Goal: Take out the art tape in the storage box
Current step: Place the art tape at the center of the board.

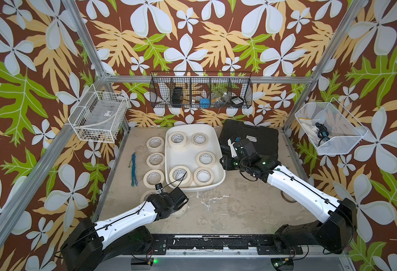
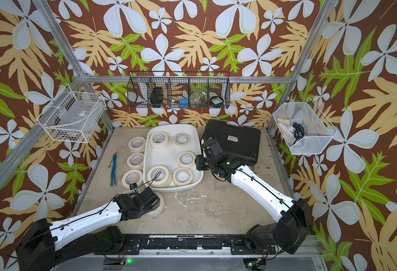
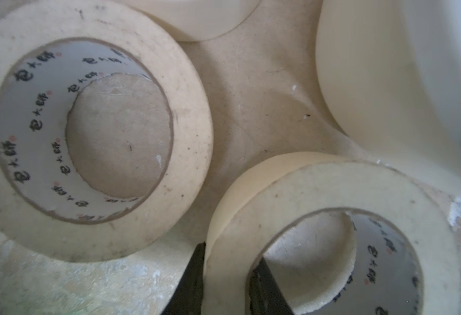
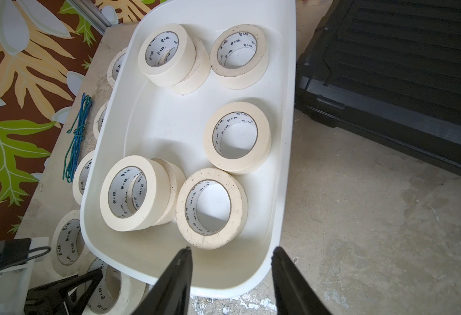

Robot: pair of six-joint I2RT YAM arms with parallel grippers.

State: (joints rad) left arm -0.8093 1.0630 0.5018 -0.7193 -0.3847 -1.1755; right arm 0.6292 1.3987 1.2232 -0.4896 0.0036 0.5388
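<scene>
Left gripper (image 3: pixel 230 255) pinches art tape roll (image 3: pixel 333 191) by its wall, ring likely too wide to span, outside storage box (image 1: pixel 204 186), over surface (image 1: pixel 228 211). Right gripper (image 4: pixel 230 253) part-open, empty.

Your left claw (image 3: pixel 232 252) shows only two dark fingertips in its wrist view. The rest is cut off by the picture's edge, as is the near part of the art tape roll (image 3: pixel 333 207) whose wall they pinch. In both top views that claw is hidden beneath its own wrist, which also covers most of the rolls under it. Beyond the claw, a pale curved surface (image 3: pixel 374 81) is too blurred and cropped to tell roll from box wall.

Your right claw (image 4: pixel 231 248) is also cut off, with only the tips showing. The storage box (image 4: pixel 284 152) lies beyond it, and its left wall hides parts of the rolls on the counter (image 4: pixel 360 218). The contents of the black wire basket (image 1: pixel 201 90) are too small to name.
</scene>
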